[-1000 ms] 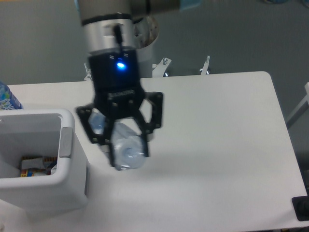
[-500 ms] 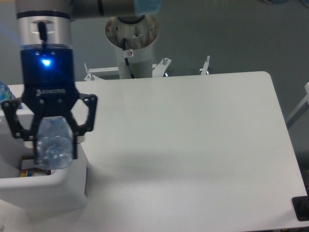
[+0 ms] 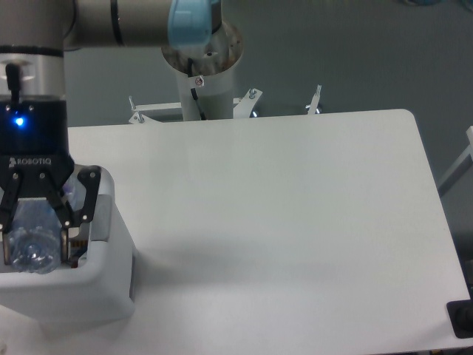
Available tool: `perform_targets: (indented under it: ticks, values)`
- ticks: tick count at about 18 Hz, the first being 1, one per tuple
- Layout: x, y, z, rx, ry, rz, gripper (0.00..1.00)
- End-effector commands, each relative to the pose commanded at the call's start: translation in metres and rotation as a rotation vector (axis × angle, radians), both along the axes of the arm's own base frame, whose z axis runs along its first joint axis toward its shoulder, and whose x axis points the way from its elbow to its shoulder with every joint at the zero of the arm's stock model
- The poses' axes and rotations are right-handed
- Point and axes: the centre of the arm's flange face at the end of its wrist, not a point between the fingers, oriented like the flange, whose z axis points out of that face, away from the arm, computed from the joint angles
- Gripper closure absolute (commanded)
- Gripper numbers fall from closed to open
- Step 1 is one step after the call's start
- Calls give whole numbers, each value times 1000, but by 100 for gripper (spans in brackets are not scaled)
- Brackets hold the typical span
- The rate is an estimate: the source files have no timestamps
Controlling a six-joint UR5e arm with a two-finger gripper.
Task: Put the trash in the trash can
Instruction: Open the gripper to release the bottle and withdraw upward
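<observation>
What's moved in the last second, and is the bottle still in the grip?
The gripper swung left across the table, from the open tabletop right of the trash can to above its opening. It stayed shut on the crushed bottle the whole way; nothing was let go. The trash can and table have not shifted.
</observation>
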Motion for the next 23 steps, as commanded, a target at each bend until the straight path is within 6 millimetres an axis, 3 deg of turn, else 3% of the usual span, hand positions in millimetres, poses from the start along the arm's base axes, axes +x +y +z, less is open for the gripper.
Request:
perform_targets:
  ticks: [1,4,12,13,16,19,21,23]
  values:
    - [2,4,-4,-6,-3,-5,42]
    - [0,6,-5,-14,21,-25,2]
    - [0,-4,-2,-39,65,-17,0]
    - [-10,-7,-2,-54,93,24,0]
    - [-67,-28,1,-114,191,180,0]
    - [-119,-51,-4,-220,283,201,0]
    - [-139,-66,-21,-354,304,157,0]
    - [-157,-98,-26,-468,319,124,0]
